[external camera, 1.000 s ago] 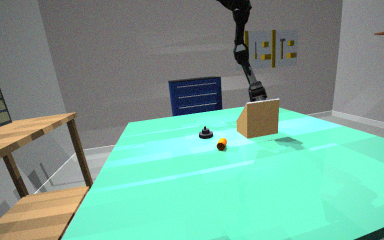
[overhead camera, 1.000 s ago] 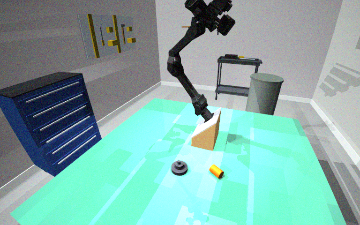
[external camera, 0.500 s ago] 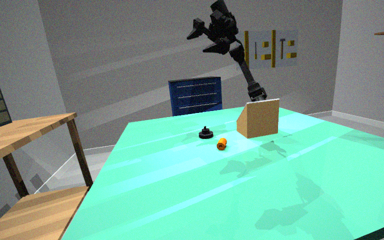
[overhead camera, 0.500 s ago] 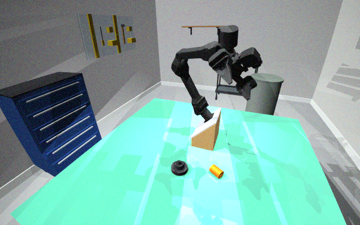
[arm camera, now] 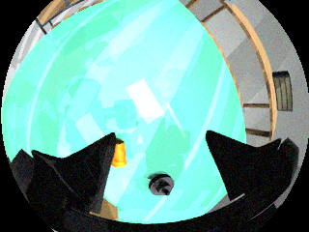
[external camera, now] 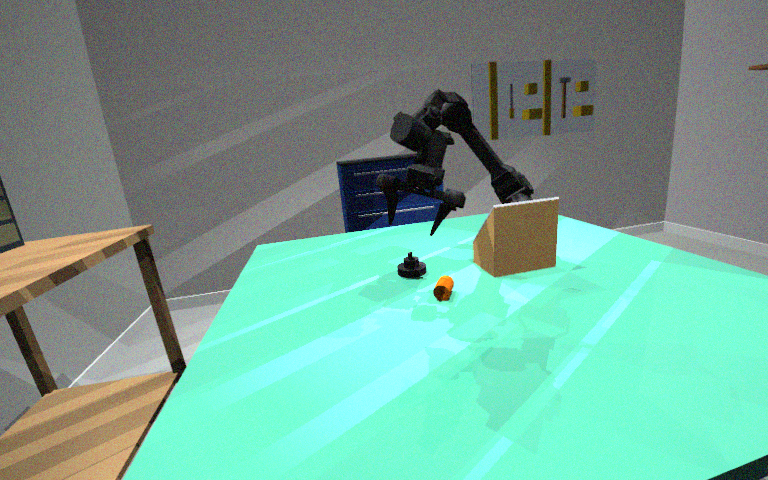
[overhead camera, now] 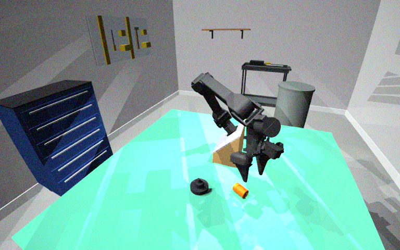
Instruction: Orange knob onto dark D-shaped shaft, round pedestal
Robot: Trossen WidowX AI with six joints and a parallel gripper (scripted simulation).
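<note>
The orange knob (overhead camera: 240,190) (external camera: 443,288) (arm camera: 119,154) lies on its side on the table, with its dark hole end facing the front in the exterior view. The dark round pedestal (overhead camera: 199,188) (external camera: 411,270) (arm camera: 160,186) stands upright with its bare shaft pointing up; the shaft's flat side cannot be made out. My gripper (overhead camera: 253,177) (external camera: 411,228) (arm camera: 162,135) is open and empty, its fingers pointing down, well above the table. In the wrist view the knob shows beside the left finger's tip, and the pedestal shows low between the fingers.
A wooden wedge block (overhead camera: 229,153) (external camera: 523,240) with a white sloping top stands at the arm's base, behind the knob and pedestal in the top view. The green table (overhead camera: 132,206) (external camera: 317,362) bears them all. A blue drawer cabinet (overhead camera: 67,132) stands beyond its edge.
</note>
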